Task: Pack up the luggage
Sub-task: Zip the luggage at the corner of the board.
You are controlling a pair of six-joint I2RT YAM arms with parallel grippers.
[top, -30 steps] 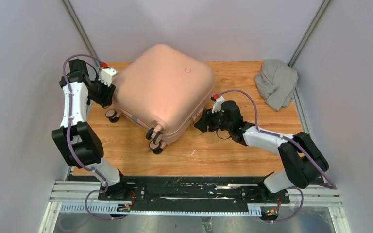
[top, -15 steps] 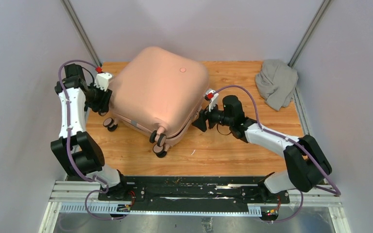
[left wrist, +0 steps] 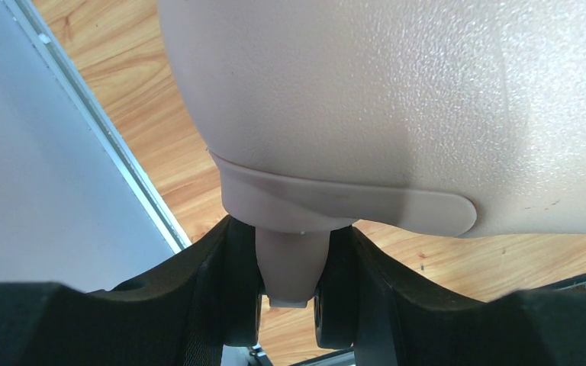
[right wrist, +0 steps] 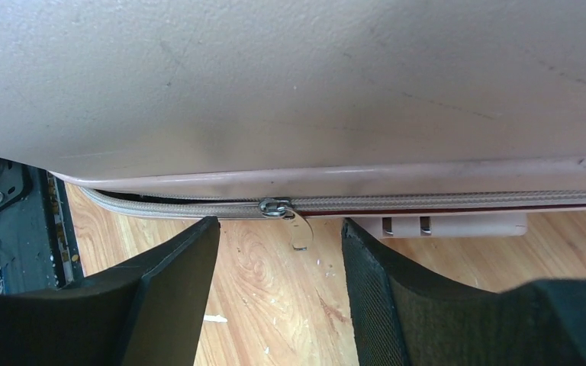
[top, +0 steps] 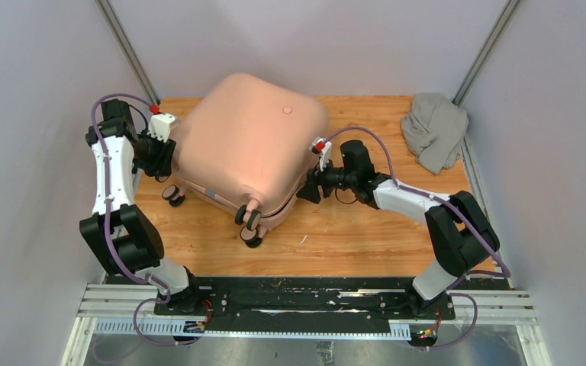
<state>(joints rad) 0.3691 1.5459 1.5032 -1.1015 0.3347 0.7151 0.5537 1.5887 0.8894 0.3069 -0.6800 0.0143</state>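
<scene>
The pale pink luggage (top: pixel 252 149) lies partly unzipped on the wooden table, its round emblem (top: pixel 287 110) facing up. My left gripper (top: pixel 164 156) is at its left edge, shut on a pink handle stem (left wrist: pixel 290 263) that sits squeezed between the black fingers (left wrist: pixel 236 290). At the luggage's right side my right gripper (top: pixel 305 192) stands open. The metal zipper pull (right wrist: pixel 297 231) hangs from the partly open zipper (right wrist: pixel 442 202) just ahead of the gap between its pads (right wrist: pixel 175 282), and nothing is held.
A crumpled grey cloth (top: pixel 433 130) lies at the table's back right corner. Black caster wheels (top: pixel 248 223) stick out at the luggage's near side. Grey walls close in left and right. The black base rail (top: pixel 305 293) runs along the near edge.
The luggage has shifted and turned slightly to the left with my left gripper on it. My right gripper has followed leftward to the zipper side.
</scene>
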